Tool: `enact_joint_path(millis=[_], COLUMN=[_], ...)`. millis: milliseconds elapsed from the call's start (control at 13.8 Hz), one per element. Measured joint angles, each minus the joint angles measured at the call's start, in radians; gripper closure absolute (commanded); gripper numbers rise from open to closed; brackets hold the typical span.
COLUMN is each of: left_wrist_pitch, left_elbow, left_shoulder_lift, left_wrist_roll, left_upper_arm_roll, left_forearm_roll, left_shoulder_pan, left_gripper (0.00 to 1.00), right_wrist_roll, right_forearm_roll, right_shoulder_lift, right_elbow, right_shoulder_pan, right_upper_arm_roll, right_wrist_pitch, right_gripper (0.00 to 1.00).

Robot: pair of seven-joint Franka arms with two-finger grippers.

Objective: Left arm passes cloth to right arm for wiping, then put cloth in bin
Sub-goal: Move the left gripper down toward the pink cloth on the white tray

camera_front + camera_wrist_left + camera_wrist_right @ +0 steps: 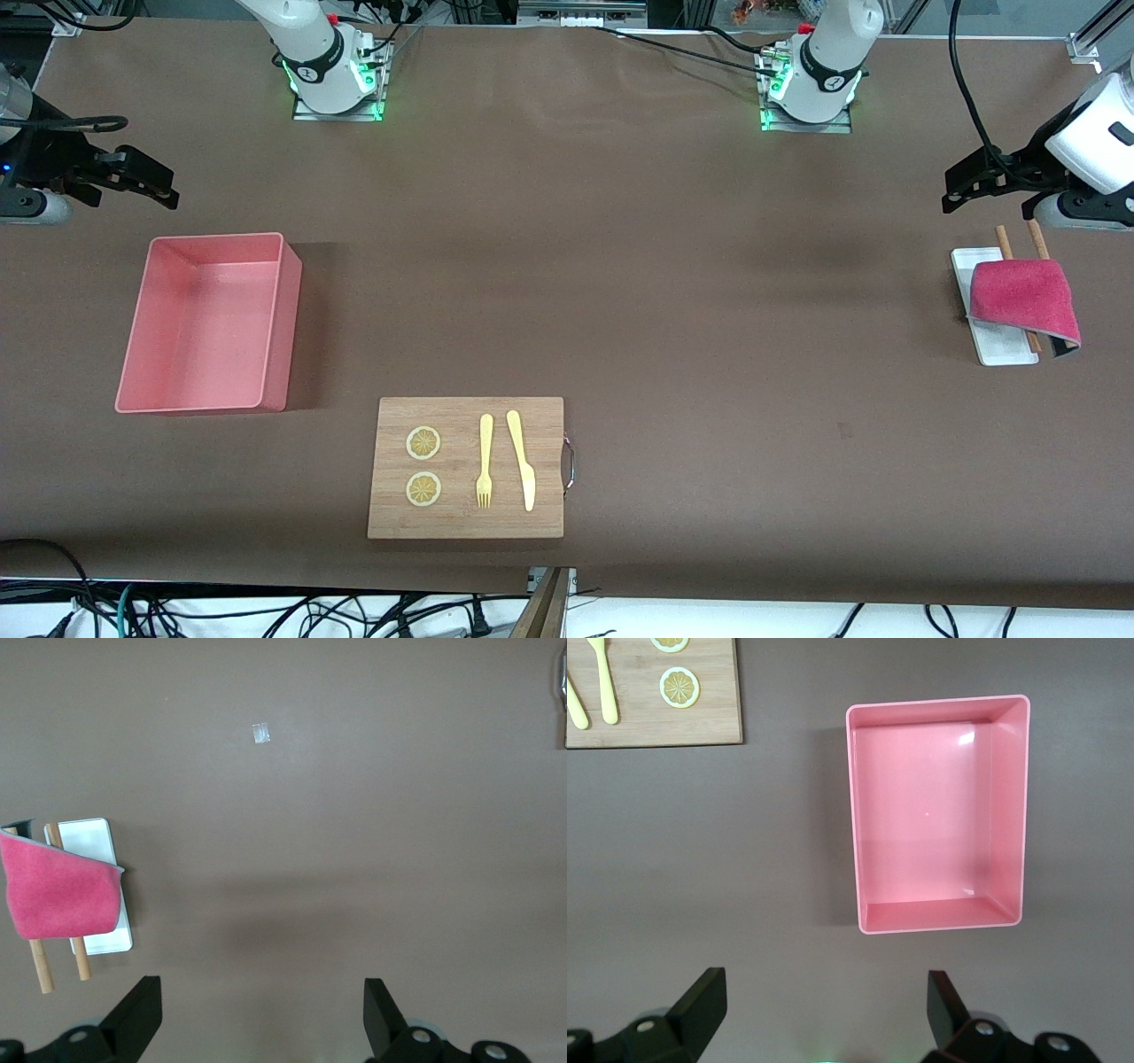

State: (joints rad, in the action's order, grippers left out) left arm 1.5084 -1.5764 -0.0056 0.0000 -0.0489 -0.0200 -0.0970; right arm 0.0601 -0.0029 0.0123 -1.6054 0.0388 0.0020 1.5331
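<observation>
The crimson-pink cloth lies draped over a small white tray and two wooden sticks at the left arm's end of the table. It also shows in the left wrist view. The salmon-pink bin stands with nothing in it at the right arm's end, and the right wrist view shows it too. My left gripper is open and holds nothing, up over bare table beside the tray. My right gripper is open and holds nothing, up over bare table beside the bin.
A wooden cutting board lies near the front edge. It carries two lemon slices, a yellow fork and a yellow knife. A small pale tape mark is on the table.
</observation>
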Motion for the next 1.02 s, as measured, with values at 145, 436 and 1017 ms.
enact_joint_path(millis=[145,436,1017], left_wrist_pitch=[0.005,0.008,-0.012], left_elbow=[0.001,0.004,0.004], left_shoulder_lift=[0.000,0.000,0.000], left_wrist_roll=[0.000,0.000,0.104], left_upper_arm_roll=[0.000,0.000,-0.005], left_forearm_roll=[-0.001,-0.001,-0.001], left_shoulder_pan=[0.001,0.002,0.103], left_gripper=[0.00,0.00,0.00], right_wrist_roll=[0.000,0.000,0.000], right_forearm_roll=[0.000,0.000,0.001], right_shoulder_lift=[0.000,0.000,0.000], right_elbow=[0.000,0.000,0.000], right_shoulder_pan=[0.000,0.000,0.000], right_upper_arm_roll=[0.000,0.000,0.001], right_wrist_pitch=[-0.001,-0.002,-0.003], right_gripper=[0.00,0.00,0.00])
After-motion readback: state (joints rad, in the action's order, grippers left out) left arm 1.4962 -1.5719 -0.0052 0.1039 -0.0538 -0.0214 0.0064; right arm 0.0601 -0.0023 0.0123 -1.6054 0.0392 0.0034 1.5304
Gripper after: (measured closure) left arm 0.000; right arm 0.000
